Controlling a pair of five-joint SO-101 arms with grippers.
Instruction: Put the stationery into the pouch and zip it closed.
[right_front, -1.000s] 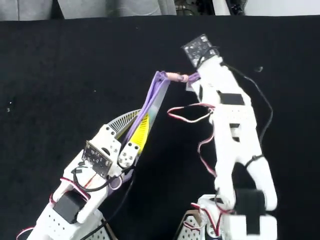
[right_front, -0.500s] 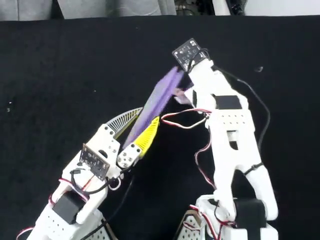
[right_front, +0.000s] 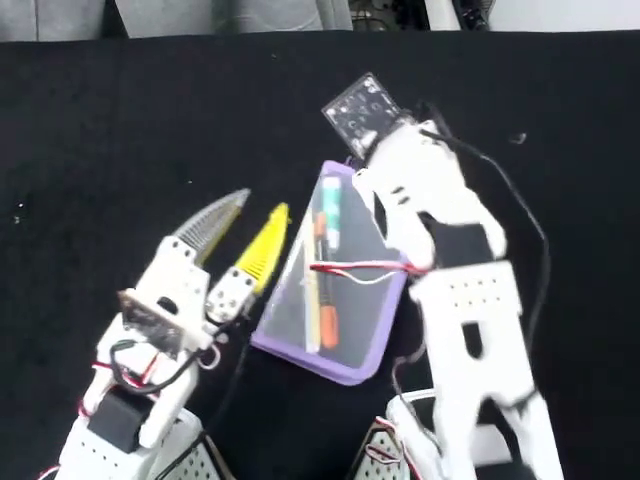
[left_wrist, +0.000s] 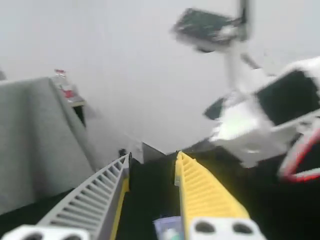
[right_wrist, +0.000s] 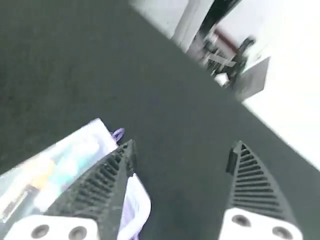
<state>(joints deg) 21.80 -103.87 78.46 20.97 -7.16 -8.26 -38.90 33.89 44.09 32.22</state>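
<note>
The purple pouch (right_front: 345, 310) with a clear face lies flat on the black table between the two arms. An orange pen (right_front: 324, 300) and a teal-capped pen (right_front: 331, 212) show through the clear face. My left gripper (right_front: 262, 202) stands open just left of the pouch, grey and yellow fingers apart and holding nothing. In the left wrist view this gripper (left_wrist: 151, 160) is spread, with a bit of the pouch (left_wrist: 167, 227) low between the fingers. My right gripper (right_wrist: 182, 147) is open over the pouch's far corner (right_wrist: 60, 170), next to the purple zipper pull (right_wrist: 117, 134).
The right arm (right_front: 450, 240) leans over the pouch's right edge, its red and white cable (right_front: 360, 268) draped across the pouch. Black tabletop (right_front: 120, 130) spreads to the left and far side. Both arm bases stand at the near edge.
The pouch was held up on edge between both grippers. Both have let go, and it now lies flat. The left gripper has drawn back to the left, open.
</note>
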